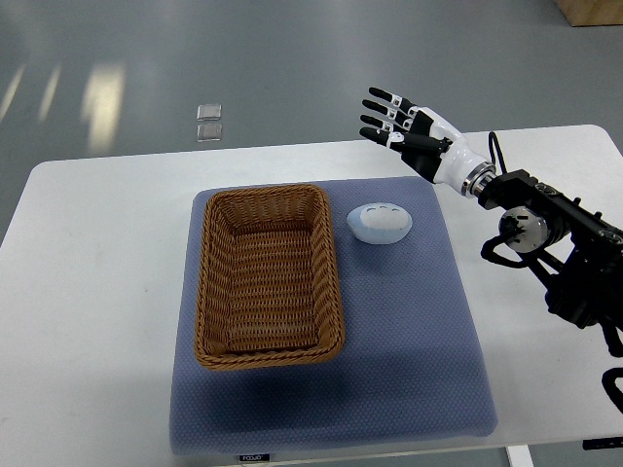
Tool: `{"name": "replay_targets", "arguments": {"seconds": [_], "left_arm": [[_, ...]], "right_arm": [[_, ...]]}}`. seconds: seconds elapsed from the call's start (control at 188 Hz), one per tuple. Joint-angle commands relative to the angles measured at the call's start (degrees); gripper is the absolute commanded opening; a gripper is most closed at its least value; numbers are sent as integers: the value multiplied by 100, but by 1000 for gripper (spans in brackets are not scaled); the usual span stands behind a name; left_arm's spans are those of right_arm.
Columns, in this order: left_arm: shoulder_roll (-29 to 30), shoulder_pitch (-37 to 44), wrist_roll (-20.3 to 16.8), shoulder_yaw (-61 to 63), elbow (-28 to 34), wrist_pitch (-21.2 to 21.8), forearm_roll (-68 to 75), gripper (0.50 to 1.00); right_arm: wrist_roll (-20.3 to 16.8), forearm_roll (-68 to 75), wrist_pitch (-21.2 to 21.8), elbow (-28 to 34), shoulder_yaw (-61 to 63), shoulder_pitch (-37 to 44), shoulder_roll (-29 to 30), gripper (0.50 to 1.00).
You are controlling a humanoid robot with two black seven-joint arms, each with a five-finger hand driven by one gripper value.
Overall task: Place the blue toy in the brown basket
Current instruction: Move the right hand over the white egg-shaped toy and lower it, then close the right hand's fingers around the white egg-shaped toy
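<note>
Hovering above the far edge of the bench (107, 253), beyond the toy and apart from it: the right robot hand (397, 123), fingers spread and straight, holding nothing. Lying on the blue mat (409, 341), just beside the right rim of the basket (268, 277) near its far corner: the blue toy (380, 223), not yet grasped. Probably reaching toward the toy. Worth lowering over the toy with the palm turned down, curling the fingers around its wider sides and closing gently, since a smooth rounded dome looks apt to slip or roll from a pinch. Looking pale blue, oval and glossy with small white patches on top; basket showing brown woven wicker, rectangular and deep with a thick braided rim; mat showing fine dimpled fabric on a smooth white top. Needing only a short carry leftward over the rim.
</note>
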Motion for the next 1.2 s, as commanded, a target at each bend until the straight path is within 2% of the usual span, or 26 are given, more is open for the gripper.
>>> {"name": "replay_targets", "arguments": {"seconds": [0.0,0.085,0.287,0.393,0.526,0.743,1.094,1.195], "left_arm": [[0,-7,0,-1,-26,0,1,1000],[0,-7,0,25,-52,0,9,1000],[0,-24,0,16,-52,-9,9,1000],[0,-24,0,16,-61,-9,9,1000],[0,-33,0,25,-61,-9,9,1000],[0,-33,0,16,-35,-9,9,1000],[0,-33,0,16,-61,-9,9,1000],[0,-33,0,16,-61,-9,9,1000]], "right_arm": [[-330,-769,148,15,-751,607,-329,909],[-567,-1076,306,15,-1744,1293,-628,907],[-594,-1208,499,50,-4064,2954,-918,909],[-752,-1489,772,111,-4900,3517,-892,909],[-1095,-2026,790,463,-5515,3895,-822,909],[-1165,-2140,693,454,-5630,3913,-663,909],[-1315,-2131,-80,393,-5595,3175,-505,907],[-1315,-2158,-133,393,-5595,3008,-496,907]]}}
